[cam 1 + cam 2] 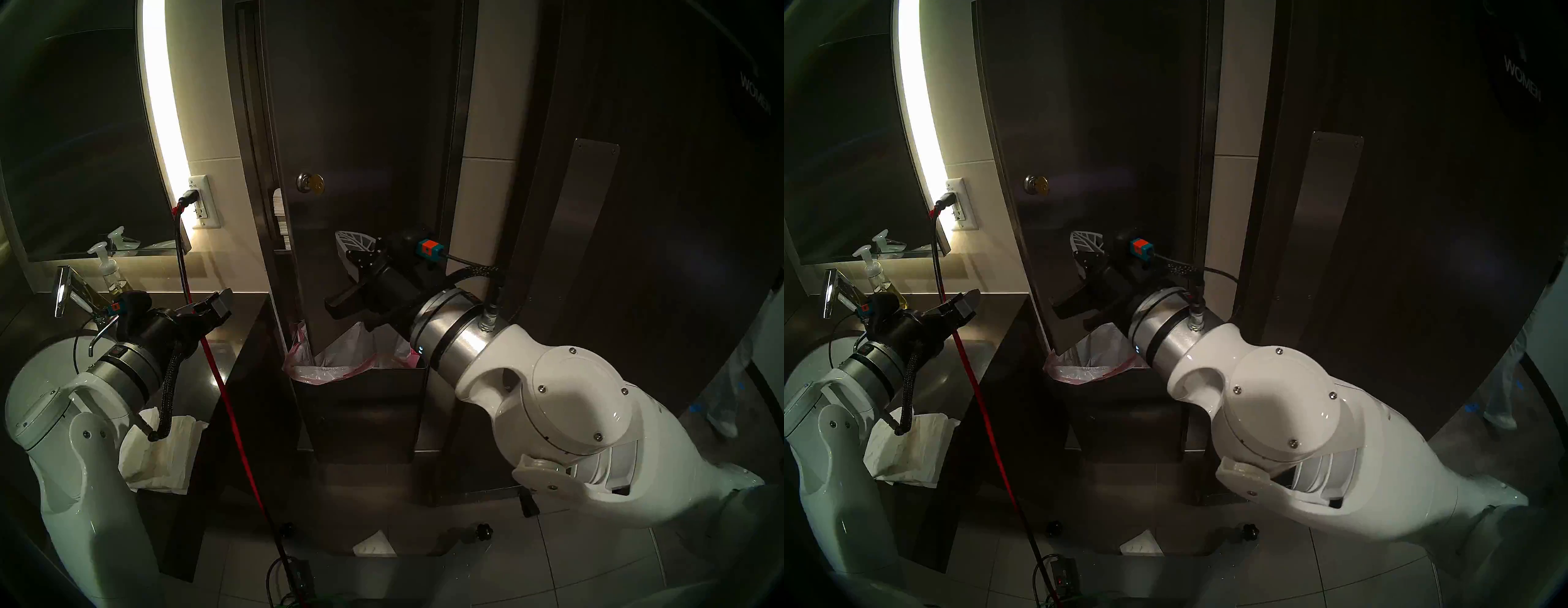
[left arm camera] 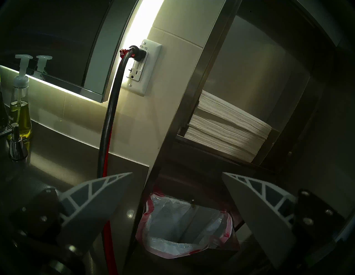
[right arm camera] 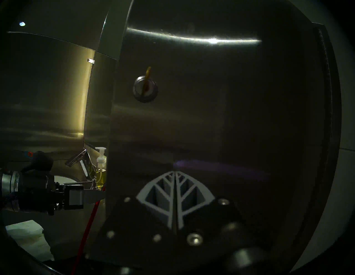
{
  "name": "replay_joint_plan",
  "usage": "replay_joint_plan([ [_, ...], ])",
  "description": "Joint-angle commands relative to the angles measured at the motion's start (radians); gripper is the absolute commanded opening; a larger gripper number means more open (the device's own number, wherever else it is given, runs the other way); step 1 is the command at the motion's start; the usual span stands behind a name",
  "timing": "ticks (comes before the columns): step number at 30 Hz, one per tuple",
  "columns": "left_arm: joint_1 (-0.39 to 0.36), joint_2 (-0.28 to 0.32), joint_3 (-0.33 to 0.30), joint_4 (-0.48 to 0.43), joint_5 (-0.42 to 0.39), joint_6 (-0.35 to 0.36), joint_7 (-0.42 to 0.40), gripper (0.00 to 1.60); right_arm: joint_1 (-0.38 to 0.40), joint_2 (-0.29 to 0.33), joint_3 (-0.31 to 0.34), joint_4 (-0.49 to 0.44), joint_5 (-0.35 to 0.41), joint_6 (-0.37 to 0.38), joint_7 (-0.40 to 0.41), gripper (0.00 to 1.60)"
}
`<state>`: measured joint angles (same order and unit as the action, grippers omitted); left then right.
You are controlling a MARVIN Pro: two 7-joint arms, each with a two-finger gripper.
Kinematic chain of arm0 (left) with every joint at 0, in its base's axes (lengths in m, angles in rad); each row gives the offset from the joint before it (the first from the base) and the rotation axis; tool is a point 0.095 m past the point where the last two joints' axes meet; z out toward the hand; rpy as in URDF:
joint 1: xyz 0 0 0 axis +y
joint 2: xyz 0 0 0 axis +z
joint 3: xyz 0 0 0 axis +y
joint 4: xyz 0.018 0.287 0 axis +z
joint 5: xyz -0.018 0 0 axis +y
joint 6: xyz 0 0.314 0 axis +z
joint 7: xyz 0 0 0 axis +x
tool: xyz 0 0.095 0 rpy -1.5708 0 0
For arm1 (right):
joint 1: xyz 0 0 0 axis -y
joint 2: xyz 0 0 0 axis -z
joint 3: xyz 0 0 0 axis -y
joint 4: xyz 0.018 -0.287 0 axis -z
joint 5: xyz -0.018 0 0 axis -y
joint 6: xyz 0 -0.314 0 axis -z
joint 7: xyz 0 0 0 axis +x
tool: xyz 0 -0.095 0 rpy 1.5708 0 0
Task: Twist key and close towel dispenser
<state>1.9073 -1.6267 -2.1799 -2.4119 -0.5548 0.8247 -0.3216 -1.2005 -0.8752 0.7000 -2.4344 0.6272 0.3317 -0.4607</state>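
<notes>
Still ajar, the dispenser door (image 1: 360, 237) carries its key (image 3: 147, 79) above the right claw (image 3: 175, 199), pinched empty. Pushing could jam the latch. Left claw (image 2: 176, 194) gapes wide.

both head views look down from above at the towel dispenser (image 1: 365, 178). the left wrist view looks into its open left side; the right wrist view faces its door closely, sharing the key (image 3: 147, 80).
</notes>
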Motion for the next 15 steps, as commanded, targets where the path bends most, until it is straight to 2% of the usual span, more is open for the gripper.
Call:
replay_joint_plan([
  [1,-0.002,0.001,0.000,-0.008,-0.001,0.000,-0.001,1.60,0.039,-0.079,-0.024,-0.009,-0.022,0.029,-0.032,0.00],
  [10,-0.002,0.001,0.000,-0.008,-0.001,0.000,-0.001,1.60,0.077,-0.139,-0.054,-0.008,-0.039,0.072,-0.067,0.00],
  [15,-0.002,0.001,0.000,-0.008,-0.001,0.000,-0.001,1.60,0.093,-0.177,-0.047,0.030,-0.033,0.080,-0.088,0.00],
])
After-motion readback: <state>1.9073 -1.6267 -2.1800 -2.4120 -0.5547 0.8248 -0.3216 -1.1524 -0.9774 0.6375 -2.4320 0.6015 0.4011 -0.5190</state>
